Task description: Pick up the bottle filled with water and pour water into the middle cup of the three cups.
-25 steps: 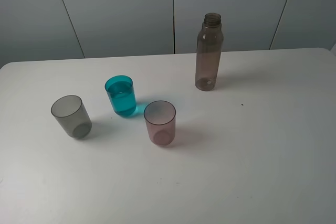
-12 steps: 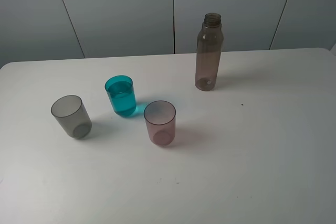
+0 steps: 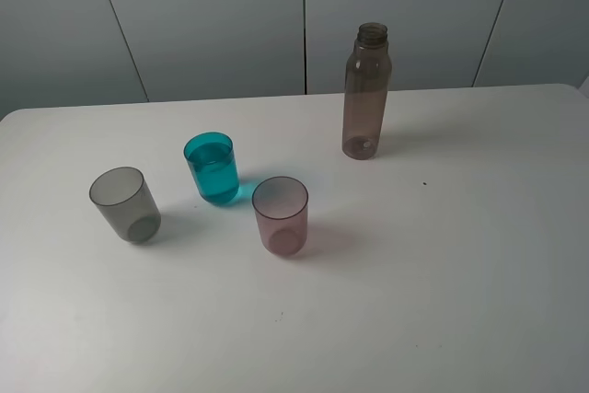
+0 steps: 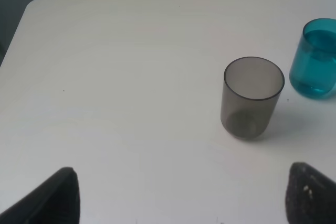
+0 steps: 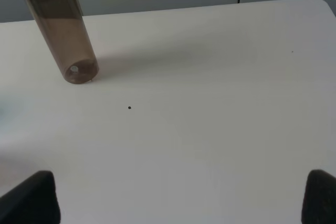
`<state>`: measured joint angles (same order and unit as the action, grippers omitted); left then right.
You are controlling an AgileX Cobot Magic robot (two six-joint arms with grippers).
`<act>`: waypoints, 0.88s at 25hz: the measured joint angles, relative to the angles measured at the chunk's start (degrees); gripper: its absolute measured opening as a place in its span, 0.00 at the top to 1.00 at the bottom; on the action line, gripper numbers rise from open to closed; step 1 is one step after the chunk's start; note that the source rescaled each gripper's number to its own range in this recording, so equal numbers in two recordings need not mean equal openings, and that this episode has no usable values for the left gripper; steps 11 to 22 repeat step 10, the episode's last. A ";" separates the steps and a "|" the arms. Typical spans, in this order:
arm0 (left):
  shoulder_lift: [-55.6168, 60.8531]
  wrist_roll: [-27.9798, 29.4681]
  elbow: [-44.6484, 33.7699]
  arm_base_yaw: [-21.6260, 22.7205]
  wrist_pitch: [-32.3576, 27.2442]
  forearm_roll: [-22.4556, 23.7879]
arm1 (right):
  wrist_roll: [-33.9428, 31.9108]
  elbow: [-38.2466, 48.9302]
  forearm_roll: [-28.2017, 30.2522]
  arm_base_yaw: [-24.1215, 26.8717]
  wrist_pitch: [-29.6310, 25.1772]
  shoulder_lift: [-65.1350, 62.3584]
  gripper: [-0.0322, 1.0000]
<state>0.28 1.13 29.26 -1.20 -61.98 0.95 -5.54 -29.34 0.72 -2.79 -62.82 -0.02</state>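
Note:
The smoky-brown bottle (image 3: 366,94) stands upright and uncapped at the back of the white table (image 3: 442,255); the right wrist view shows its lower body (image 5: 60,30). The three cups stand in a row to the left: grey (image 3: 126,205), the teal-blue middle cup (image 3: 213,169) and pink (image 3: 280,216). Water shows in the teal-blue one. In the left wrist view the grey cup (image 4: 252,98) and the teal-blue cup (image 4: 316,59) lie ahead of my left gripper (image 4: 184,198), which is open and empty. My right gripper (image 5: 176,198) is open and empty, well short of the bottle. Neither gripper shows in the exterior high view.
Grey wall panels (image 3: 304,16) run behind the table's far edge. A small dark speck (image 3: 424,183) lies on the table to the right of the bottle. The table's rounded corners appear at far left and far right.

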 joint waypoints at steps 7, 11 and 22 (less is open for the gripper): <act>0.00 0.00 0.00 0.00 0.00 0.00 | 0.00 0.00 0.00 0.00 0.00 0.00 0.00; 0.00 0.00 0.00 0.00 0.00 0.00 | 0.00 0.00 0.00 0.00 0.00 0.00 0.00; 0.00 0.00 0.00 0.00 0.00 0.00 | 0.00 0.00 0.00 0.00 0.00 0.00 0.00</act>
